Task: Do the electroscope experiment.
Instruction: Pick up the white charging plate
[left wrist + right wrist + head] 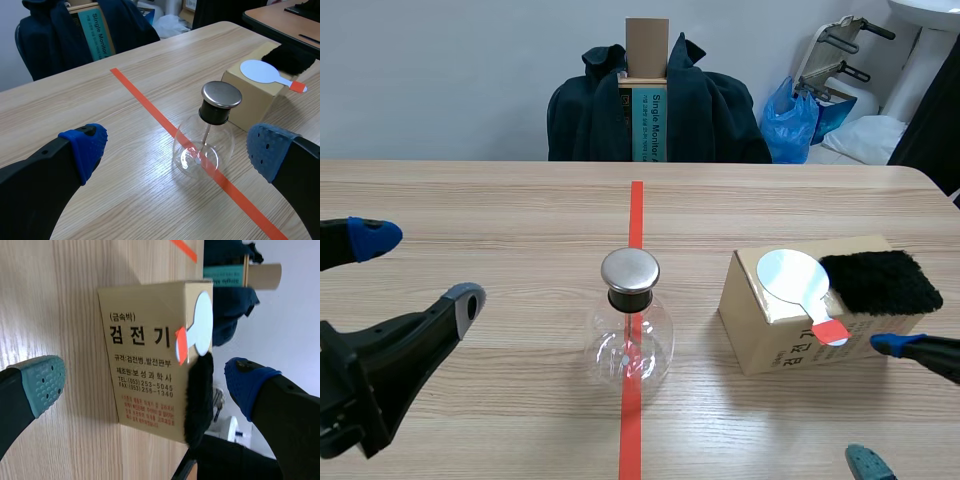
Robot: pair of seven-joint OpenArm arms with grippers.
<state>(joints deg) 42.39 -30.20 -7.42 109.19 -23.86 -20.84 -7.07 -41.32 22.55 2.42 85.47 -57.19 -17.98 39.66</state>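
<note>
Inspected table (470,200): wooden, marked down the middle with a red tape line (636,215).

Found left gripper (418,268) low over the near left of the table, fingers spread wide, holding nothing. From its wrist camera, seen to frame the flask ahead, well apart from it. Judged parked, perhaps placed to steady the flask.

Found right gripper (876,402) at the near right, just in front of the box, fingers likewise spread and empty. From its wrist camera, seen facing the box's printed side. Judged placed for a pick from the box top.

Noted box (772,345): cardboard, right of the line, near the flask but not touching. Judged used as a stand, keeping the tools raised and their edges reachable.

Noted flask (628,345): clear glass, upright on the line at mid-table, stoppered in black, topped with a metal cap (629,270), a thin rod (205,139) hanging inside. Judged set centrally for reach by either arm, with the cap left exposed to meet the charged paddle.

Noted fur (880,282): black, lying on the box top at its right end, just beside the paddle. Judged kept there for rubbing.

Noted paddle (793,275): white disc flat on the box top, red-tipped handle overhanging the near edge. Judged so laid to offer the fingers a grip.

Judged experiment not begun: no tool lifted.
</note>
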